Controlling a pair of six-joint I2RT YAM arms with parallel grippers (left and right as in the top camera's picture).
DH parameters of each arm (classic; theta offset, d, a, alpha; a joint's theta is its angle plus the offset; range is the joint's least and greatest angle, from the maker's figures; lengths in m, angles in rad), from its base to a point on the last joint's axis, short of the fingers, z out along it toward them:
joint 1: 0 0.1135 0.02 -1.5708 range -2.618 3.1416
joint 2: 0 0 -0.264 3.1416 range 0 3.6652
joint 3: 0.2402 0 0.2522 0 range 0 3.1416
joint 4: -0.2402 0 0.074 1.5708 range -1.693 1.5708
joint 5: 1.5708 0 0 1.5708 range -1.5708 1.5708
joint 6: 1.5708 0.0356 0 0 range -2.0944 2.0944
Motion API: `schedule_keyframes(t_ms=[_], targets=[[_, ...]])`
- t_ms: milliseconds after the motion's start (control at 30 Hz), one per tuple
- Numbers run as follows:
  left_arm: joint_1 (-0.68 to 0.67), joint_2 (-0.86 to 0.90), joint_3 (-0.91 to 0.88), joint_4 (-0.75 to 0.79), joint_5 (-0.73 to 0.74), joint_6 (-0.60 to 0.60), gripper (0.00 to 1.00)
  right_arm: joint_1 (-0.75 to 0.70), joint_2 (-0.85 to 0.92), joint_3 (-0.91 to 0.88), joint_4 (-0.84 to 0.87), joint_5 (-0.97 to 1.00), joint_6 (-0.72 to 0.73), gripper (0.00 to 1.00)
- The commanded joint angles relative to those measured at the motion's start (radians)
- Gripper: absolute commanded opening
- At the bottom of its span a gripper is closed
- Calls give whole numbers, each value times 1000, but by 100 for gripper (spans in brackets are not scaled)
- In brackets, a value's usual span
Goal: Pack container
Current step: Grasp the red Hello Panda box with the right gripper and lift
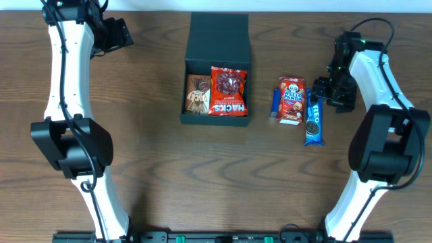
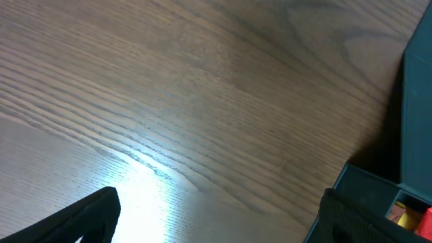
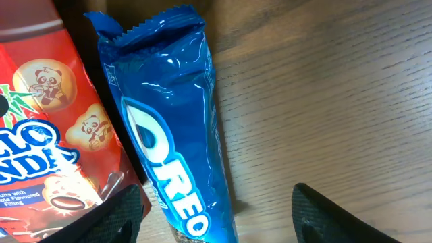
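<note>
The container (image 1: 217,116) is a dark box in the middle of the table, its flap lid (image 1: 219,34) folded back. A red Hacks packet (image 1: 229,91) and a brown packet (image 1: 197,94) lie inside it. To its right on the table lie a small blue packet (image 1: 275,102), a red Hello Panda box (image 1: 291,100) and a blue Oreo packet (image 1: 313,121). My right gripper (image 1: 322,94) hangs low over the Oreo packet (image 3: 172,128), open, with the packet between the fingers and nearer the left finger (image 3: 115,219). My left gripper (image 1: 120,32) is open far left of the box, over bare wood.
In the left wrist view my open left gripper (image 2: 212,226) faces the wood grain, with a corner of the container (image 2: 368,185) at the right edge. The Hello Panda box (image 3: 47,121) lies close beside the Oreo packet, just left of my right gripper (image 3: 219,216).
</note>
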Motion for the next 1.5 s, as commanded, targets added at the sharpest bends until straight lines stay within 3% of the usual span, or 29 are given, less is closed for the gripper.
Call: schedule_keyframes(t_ms=[0, 233, 433, 667, 1467], targets=[[0, -5, -6, -4, -10, -11, 95, 8, 3, -3, 7, -46, 10, 68], [0, -5, -6, -4, -10, -11, 95, 61, 3, 73, 15, -91, 29, 64], [0, -5, -6, -13, -11, -11, 95, 131, 6, 98, 72, -92, 29, 72], [1, -5, -6, -14, -11, -11, 95, 195, 10, 71, 116, -91, 34, 73], [1, -5, -6, -10, -11, -8, 95, 200, 35, -13, 138, -61, 51, 73]])
